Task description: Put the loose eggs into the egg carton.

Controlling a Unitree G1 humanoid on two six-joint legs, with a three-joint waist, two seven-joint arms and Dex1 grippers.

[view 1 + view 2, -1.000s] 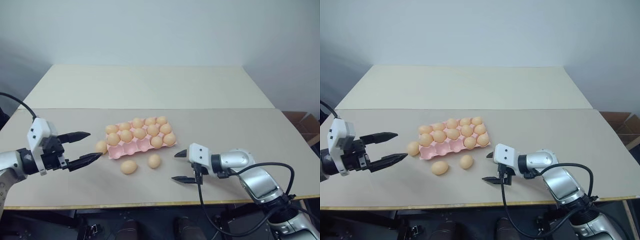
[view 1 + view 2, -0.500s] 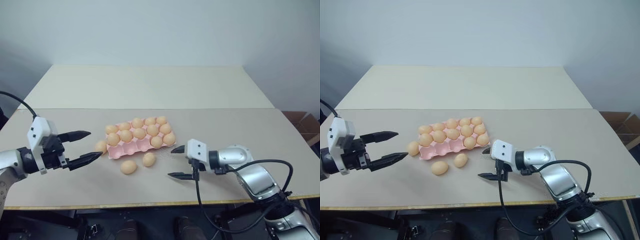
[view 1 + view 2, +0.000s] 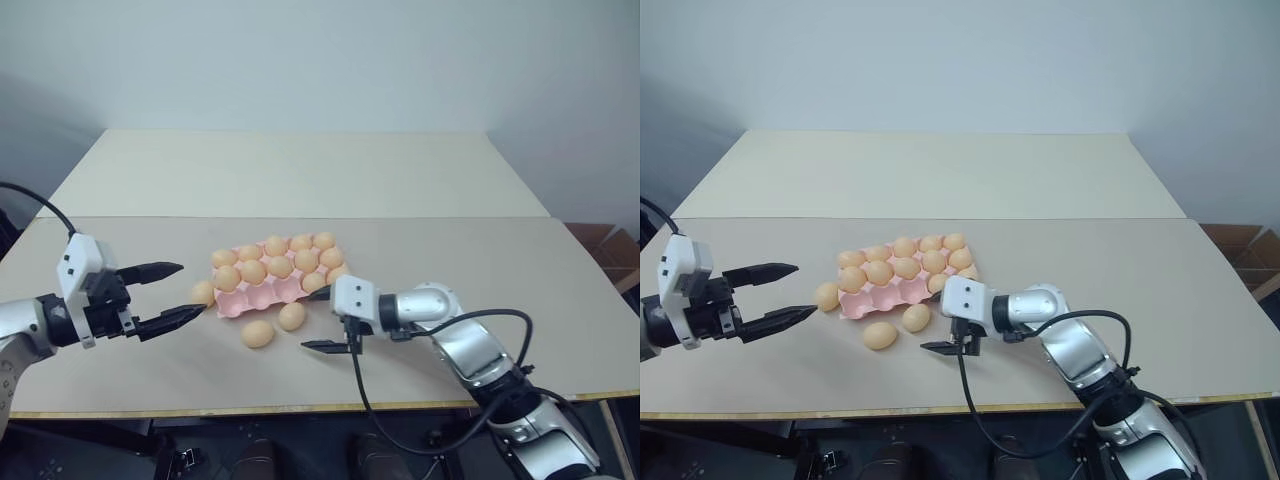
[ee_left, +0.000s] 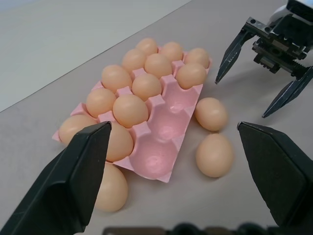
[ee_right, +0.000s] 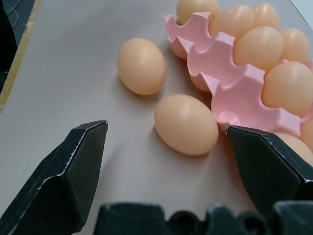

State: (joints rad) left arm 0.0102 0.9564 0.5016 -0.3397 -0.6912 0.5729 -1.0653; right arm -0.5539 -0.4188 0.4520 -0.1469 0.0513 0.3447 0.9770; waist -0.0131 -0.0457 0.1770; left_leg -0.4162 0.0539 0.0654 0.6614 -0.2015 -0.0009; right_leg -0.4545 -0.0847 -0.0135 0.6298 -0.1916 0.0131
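L gripper [image 3: 178, 293] empty, fingers wide apart; one loose egg [image 3: 203, 293] just past its tips, touching pink egg carton [image 4: 164, 152] end. Carton holds 12 eggs; front row w/ 3 bare cups. R gripper [image 3: 321, 319] spread too, empty; two loose eggs [image 5: 186, 124] [image 5: 141, 65] just ahead of it, nearer one against carton's front edge.

There is one flat pale-pink moulded egg carton [image 3: 262, 296] with fifteen cups, in three rows of five. Twelve small tan-orange oval eggs sit in its cups: five in the back row, five in the middle row, two in the front row. Three front cups [image 4: 168, 128] are empty. Three loose eggs of the same kind lie on the beige tabletop [image 3: 450, 255]: one [image 3: 203, 293], a second [image 3: 257, 333] and a third [image 3: 292, 316]. That makes fifteen eggs.
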